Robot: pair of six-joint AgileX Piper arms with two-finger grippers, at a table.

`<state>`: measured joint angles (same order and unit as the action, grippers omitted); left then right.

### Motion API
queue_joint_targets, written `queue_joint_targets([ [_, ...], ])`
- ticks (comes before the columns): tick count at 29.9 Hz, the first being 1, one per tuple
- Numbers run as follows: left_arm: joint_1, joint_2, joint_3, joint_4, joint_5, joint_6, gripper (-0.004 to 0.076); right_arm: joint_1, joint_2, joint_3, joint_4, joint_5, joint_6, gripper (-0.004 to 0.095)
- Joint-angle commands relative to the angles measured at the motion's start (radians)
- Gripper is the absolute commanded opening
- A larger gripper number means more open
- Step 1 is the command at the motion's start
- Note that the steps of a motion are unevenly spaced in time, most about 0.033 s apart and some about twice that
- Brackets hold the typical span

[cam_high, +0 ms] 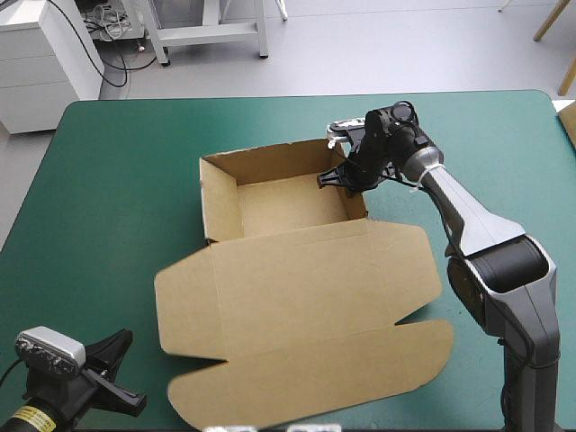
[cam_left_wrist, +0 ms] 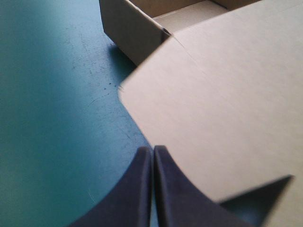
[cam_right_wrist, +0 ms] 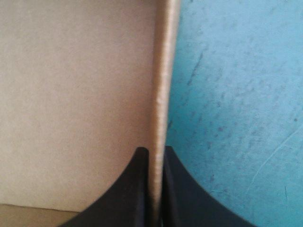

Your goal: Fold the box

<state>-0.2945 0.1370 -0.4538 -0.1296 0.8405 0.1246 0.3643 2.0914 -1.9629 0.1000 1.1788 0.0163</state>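
The brown box (cam_high: 297, 297) sits around the middle of the desk (cam_high: 117, 180) - tray walls up toward the far edge, lid lying flat toward the near edge. The right end effector (cam_right_wrist: 154, 153) is clamped on the tray's right wall. The left end effector (cam_left_wrist: 152, 150) is closed on nothing near the desk's near left corner, just off the lid's corner. There's a yellow label (cam_high: 31, 417) on the left arm - print too small to read.

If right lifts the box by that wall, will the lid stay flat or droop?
Probably droops: the lid is one wide thin sheet joined to the rest only along a crease. The box likely feels light, being open board. The wall pinched by the right gripper looks thin, so it may bend.
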Motion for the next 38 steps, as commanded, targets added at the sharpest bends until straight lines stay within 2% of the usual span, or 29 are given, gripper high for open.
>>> queue_joint_targets([
  [1, -0.005, 0.014, -0.023, -0.01, -0.079, -0.011, -0.0008, -0.005, -0.055, -0.025, -0.054, -0.011, -0.01, -0.002],
  [5, -0.005, 0.014, -0.023, -0.012, -0.079, -0.011, -0.0008, -0.046, -0.055, -0.025, -0.137, -0.011, -0.001, -0.002],
  [10, -0.005, 0.014, -0.023, -0.012, -0.079, -0.011, -0.0008, -0.175, -0.055, -0.025, -0.141, -0.011, -0.006, -0.002],
  [24, -0.005, 0.014, -0.023, -0.012, -0.079, -0.007, -0.0008, -0.656, -0.055, -0.076, -0.159, -0.011, -0.068, -0.0021],
  [29, -0.005, 0.014, -0.023, -0.012, -0.079, -0.007, -0.0008, -0.793, -0.055, -0.08, -0.167, -0.011, -0.096, -0.0021],
  [34, -0.005, 0.014, -0.023, -0.012, -0.079, -0.007, -0.0008, -0.877, -0.044, -0.08, -0.187, -0.011, -0.098, -0.0021],
  [38, -0.005, 0.014, -0.023, -0.012, -0.079, -0.007, -0.0008, -0.9, -0.032, -0.08, -0.178, -0.011, -0.118, -0.002],
])
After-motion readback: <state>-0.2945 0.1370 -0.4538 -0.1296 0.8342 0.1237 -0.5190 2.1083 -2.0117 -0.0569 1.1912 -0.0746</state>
